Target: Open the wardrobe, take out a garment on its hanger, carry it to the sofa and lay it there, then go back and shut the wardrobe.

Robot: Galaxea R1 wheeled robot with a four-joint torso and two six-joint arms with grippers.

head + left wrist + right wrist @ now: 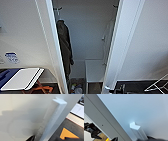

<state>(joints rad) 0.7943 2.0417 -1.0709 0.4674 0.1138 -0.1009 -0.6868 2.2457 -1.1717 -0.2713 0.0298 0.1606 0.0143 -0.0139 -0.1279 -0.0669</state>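
Head view: the thin white T-shirt point(108, 37) on its slim hanger, right of centre, seems light and limp, best lifted by the hook; finger state cannot be told.

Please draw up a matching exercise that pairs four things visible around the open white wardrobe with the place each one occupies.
Things:
1. olive-brown long-sleeved jacket
2. thin white T-shirt
3. flat white board with a dark edge
4. white wire frame

Places:
A. low in the head view's right corner
B. hanging at the left inside the tall white wardrobe
C. low at the head view's left, outside the wardrobe
D. hanging at the right inside the wardrobe

Pairs: 1-B, 2-D, 3-C, 4-A
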